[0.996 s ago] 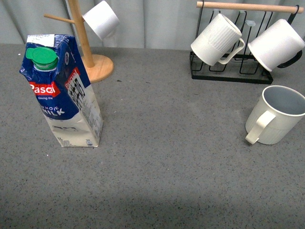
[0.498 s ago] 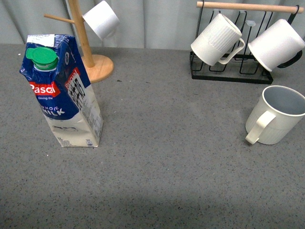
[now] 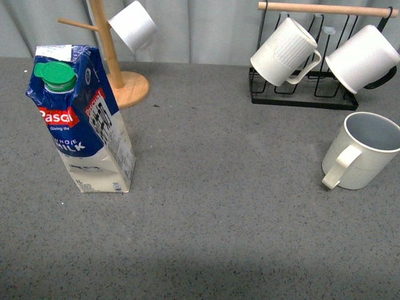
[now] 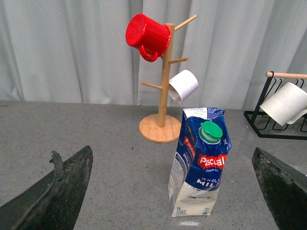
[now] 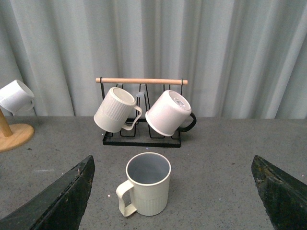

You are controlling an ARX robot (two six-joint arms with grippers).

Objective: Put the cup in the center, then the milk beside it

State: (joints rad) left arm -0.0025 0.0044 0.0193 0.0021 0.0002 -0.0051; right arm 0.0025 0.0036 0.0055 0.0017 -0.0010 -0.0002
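Nothing picked up yet: cup (image 3: 365,153) sits far right on tabletop (image 3: 219,206), milk carton (image 3: 84,125) far left.
L tool (image 4: 171,151) & R tool (image 5: 172,157) wide open, empty; tall carton could tip if grabbed high.

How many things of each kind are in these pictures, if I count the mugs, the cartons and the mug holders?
Mugs: 5 (cup on the table, red mug, small white mug, ribbed mug, black-handled mug)
Milk carton: 1
Mug holders: 2 (wooden tree, black rack)
Total: 8
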